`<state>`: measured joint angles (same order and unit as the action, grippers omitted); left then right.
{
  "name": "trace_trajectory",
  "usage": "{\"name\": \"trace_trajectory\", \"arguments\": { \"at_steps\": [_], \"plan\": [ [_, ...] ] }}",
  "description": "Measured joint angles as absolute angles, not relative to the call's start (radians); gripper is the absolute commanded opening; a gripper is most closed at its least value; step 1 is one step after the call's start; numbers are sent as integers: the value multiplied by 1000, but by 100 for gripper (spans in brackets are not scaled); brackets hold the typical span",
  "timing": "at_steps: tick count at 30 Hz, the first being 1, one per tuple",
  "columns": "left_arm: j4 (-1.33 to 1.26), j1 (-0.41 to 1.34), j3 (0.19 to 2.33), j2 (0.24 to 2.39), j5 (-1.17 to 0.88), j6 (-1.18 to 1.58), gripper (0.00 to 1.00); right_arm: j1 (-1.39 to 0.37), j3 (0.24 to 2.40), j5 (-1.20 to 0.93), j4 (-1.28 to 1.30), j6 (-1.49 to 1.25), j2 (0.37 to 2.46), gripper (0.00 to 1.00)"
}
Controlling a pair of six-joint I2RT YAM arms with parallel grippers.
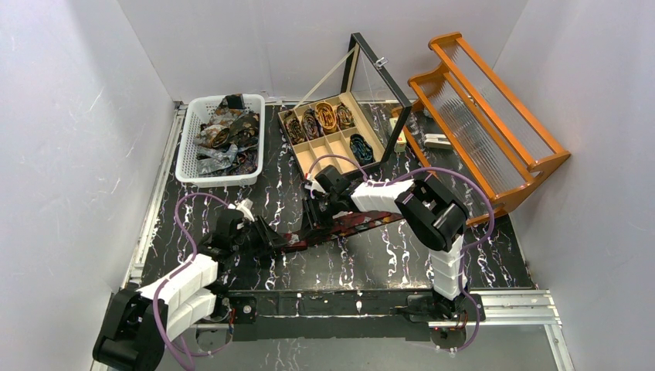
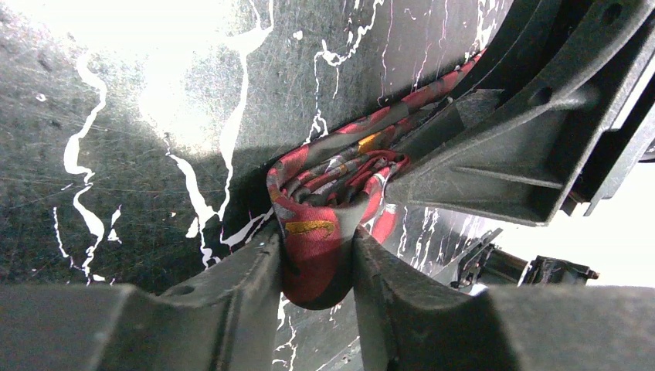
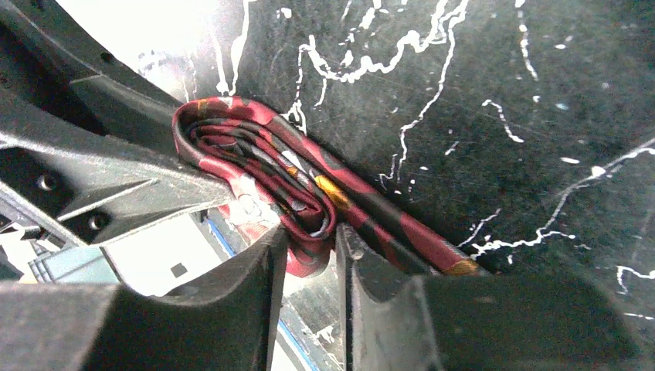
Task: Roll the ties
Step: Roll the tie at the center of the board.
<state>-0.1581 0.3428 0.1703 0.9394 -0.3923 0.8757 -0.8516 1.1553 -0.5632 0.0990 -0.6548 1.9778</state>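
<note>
I see the white basket (image 1: 185, 166) heaped with loose ties (image 1: 225, 131); the open wooden box (image 1: 315, 158) holds four coiled ties (image 1: 325, 116) across its back row and a blue coil (image 1: 361, 147) at the front right; the red tie (image 1: 363, 222) lies along the table (image 1: 371, 263); my left gripper (image 2: 318, 249) and right gripper (image 3: 309, 236) both pinch its rolled end, jaws narrowed onto the fabric.

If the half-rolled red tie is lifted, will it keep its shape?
Probably not: the red tie bulges softly where the left gripper pinches it, so it looks floppy. Its layers sit loosely, so the coil may unwind once released.
</note>
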Motion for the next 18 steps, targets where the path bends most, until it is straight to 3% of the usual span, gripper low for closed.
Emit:
{"name": "trace_trajectory", "arguments": {
  "at_steps": [8, 18],
  "plan": [
    [-152, 343, 170, 917, -365, 934, 20, -853, 1121, -521, 86, -565, 1889, 65],
    [-129, 343, 170, 854, -321, 1004, 20, -851, 1100, -334, 108, -422, 1776, 64]
  ]
}}
